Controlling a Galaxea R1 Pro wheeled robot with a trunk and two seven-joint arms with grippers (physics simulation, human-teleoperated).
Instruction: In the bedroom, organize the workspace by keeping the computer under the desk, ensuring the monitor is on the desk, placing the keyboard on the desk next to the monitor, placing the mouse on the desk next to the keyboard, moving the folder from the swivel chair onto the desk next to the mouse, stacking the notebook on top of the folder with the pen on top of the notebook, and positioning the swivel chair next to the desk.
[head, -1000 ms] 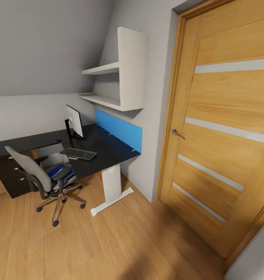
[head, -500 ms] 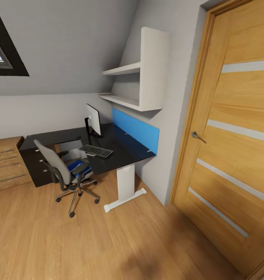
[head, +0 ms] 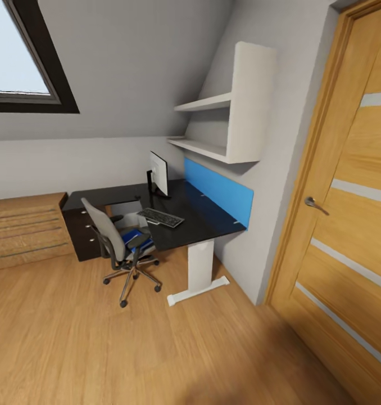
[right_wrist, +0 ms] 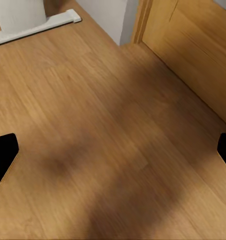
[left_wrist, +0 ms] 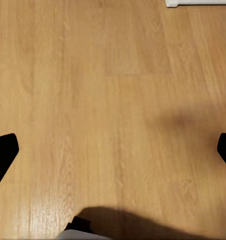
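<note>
Both sets of fingers are spread wide over the wood floor, holding nothing. Since a moment ago the robot's view has turned, bringing in a window; the bright blue folder (head: 135, 237) lies on the grey swivel chair (head: 118, 247) beside the glossy black counter (head: 185, 219), well away.

Glossy black top is seen on the table (head: 190, 216), carried on a smooth white leg, apparently painted metal. The swivel chair (head: 118, 247) is covered in matt grey cloth, with a shiny chrome star base. The monitor (head: 158, 174) is backed in smooth white plastic. A glossy bright blue panel (head: 218, 193) is fixed along the table's rear edge. The floor (head: 100, 349) is laid in warm wood planks with visible grain and a soft satin sheen. The door (head: 348, 225) is finished in matching wood with pale inlaid strips and a brushed metal handle (head: 315, 205). Matt white shelves (head: 224, 118) are noted on the matt grey wall.
</note>
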